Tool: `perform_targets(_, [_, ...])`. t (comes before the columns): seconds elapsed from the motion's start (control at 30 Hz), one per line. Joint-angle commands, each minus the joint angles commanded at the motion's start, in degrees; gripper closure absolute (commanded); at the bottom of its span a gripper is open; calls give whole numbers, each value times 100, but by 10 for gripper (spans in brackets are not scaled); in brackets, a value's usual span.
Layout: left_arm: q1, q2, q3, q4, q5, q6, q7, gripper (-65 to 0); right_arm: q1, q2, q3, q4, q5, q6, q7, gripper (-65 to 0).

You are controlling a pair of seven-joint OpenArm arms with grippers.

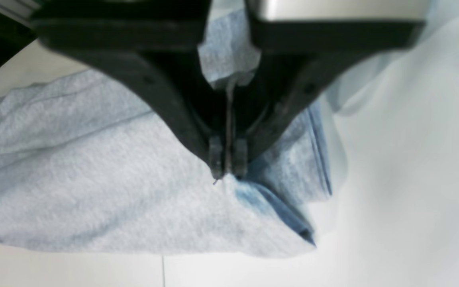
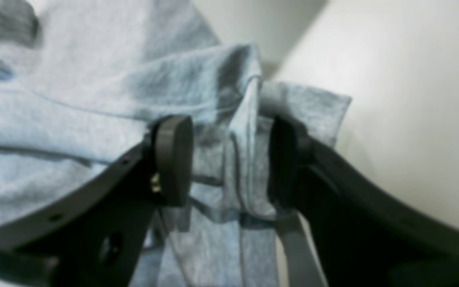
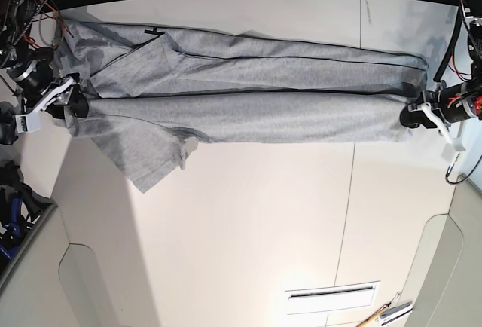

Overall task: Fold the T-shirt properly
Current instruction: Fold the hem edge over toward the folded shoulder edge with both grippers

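heather-grey t-shirt (image 3: 286, 112), white table (image 3: 241, 221), black jaws

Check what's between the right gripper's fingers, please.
A raised fold of the T-shirt stands between the right gripper's parted fingers, as the right wrist view shows.

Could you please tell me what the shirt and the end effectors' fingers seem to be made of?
The shirt looks like soft, matt cotton jersey, judging by its heathered grey and loose creases. The fingers look like dull black plastic or rubber; blur leaves that open.
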State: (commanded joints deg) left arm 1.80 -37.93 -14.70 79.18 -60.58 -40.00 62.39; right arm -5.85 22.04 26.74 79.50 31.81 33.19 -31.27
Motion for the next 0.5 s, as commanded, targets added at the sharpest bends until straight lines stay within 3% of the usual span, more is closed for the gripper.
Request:
perform_targets(0.27, [-2,-2,0,0,0,0,-4,0,343,-2,439,2,76,0,4,-315])
perform_targets(0.5, [-2,-2,0,0,-4,0,-42,0,920,-146,426,-11,-33,-2,105,-315])
